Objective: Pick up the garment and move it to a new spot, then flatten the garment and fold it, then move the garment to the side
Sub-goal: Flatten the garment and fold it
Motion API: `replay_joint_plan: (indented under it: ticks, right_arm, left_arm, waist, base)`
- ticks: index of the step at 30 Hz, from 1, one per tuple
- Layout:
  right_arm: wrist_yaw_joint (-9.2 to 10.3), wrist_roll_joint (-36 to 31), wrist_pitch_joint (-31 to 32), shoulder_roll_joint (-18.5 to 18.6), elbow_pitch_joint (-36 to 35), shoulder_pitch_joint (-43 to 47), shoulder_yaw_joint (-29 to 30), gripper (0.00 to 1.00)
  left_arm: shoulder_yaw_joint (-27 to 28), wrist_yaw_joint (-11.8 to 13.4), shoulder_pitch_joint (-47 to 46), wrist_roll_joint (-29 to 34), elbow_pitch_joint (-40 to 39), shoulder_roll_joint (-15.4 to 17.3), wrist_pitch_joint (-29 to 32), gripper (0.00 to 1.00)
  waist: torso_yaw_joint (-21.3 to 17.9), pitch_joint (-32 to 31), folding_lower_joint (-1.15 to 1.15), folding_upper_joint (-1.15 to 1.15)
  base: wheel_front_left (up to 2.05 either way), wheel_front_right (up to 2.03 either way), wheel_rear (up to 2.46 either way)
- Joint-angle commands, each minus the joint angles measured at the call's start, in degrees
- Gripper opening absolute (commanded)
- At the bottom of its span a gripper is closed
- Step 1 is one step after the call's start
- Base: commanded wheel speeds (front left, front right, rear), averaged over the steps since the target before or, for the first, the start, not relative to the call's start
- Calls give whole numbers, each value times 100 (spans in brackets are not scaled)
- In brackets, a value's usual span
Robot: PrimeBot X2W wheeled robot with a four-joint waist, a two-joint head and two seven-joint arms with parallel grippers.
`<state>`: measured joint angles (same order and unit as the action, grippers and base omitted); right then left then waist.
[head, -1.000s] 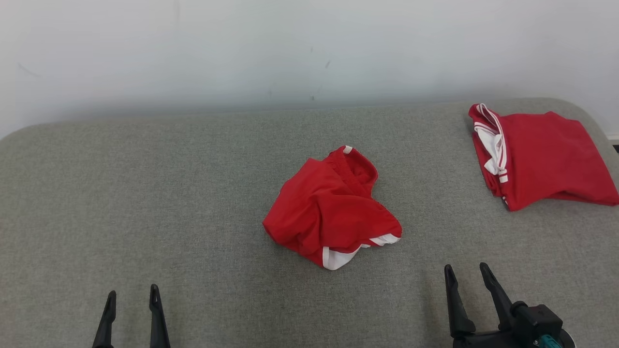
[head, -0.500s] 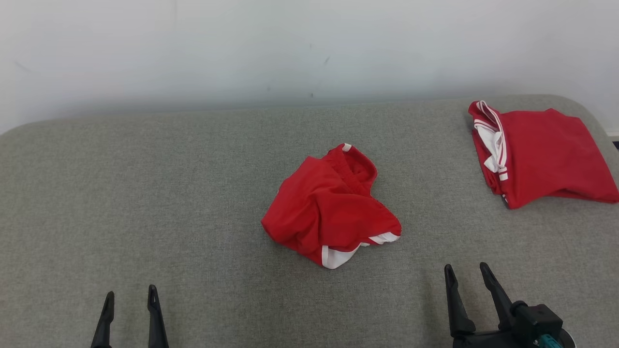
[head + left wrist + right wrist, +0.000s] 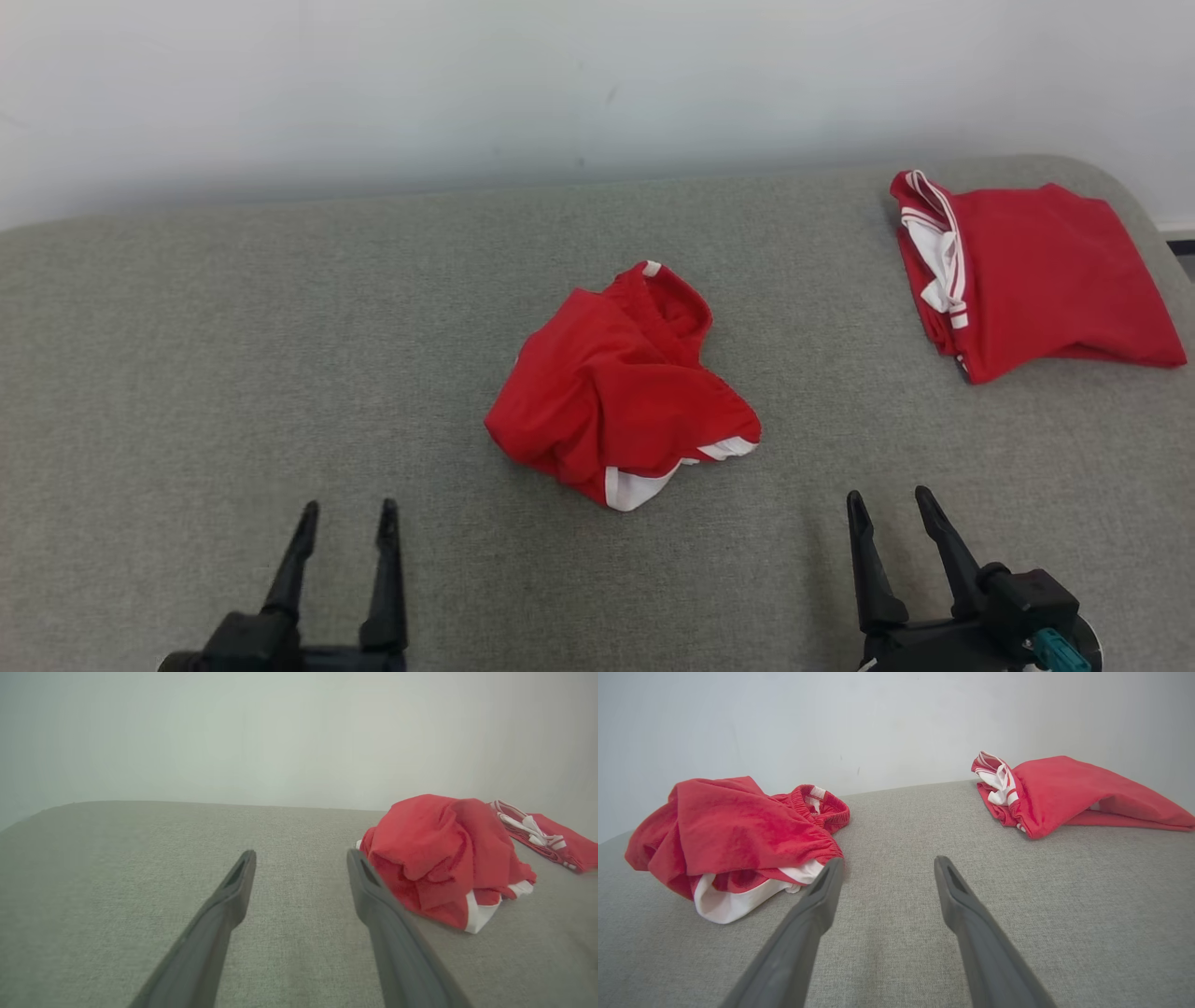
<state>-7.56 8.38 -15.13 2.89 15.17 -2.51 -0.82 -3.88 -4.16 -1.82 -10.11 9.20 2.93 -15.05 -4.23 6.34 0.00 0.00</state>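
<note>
My left gripper sits low near the front edge of the grey fabric counter, jaws spread wide with nothing between them. The right gripper is the same, parted and empty over bare cloth. Both point ahead, on either side of the crumpled red garment, which lies heaped mid-counter, between the two and a little beyond their tips, touching neither. I read this as the approach before the first pick, with the jaws parted so either can pinch a fold. The garment's white hem pokes out on the near side, an easy edge to take. At the far right, well apart, a folded red garment lies flat, probably set there to leave the middle free for flattening.
</note>
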Motion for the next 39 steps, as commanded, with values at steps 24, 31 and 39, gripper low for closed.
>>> replay_joint_plan:
  ticks: [24, 31, 39]
  right_arm:
    - [13, 362, -2, -6, -8, -322, -151, 100]
    - [13, 387, -2, -6, -18, -296, -146, 100]
    - [13, 305, -1, -6, 10, -135, -19, 100]
  left_arm:
    - [-1448, -144, -1476, 1, 1959, -2, -14, 100]
    - [-1484, -34, -1828, 27, 2397, -2, -14, 0]
    - [-1413, -77, -1665, 57, 2010, 41, -15, 0]
  waist:
    - [-1155, 664, 0, 0]
    - [-1272, 696, 0, 0]
    - [-798, 415, 0, 0]
  base:
    - [0, 0, 0]
    - [0, 0, 0]
    - [0, 0, 0]
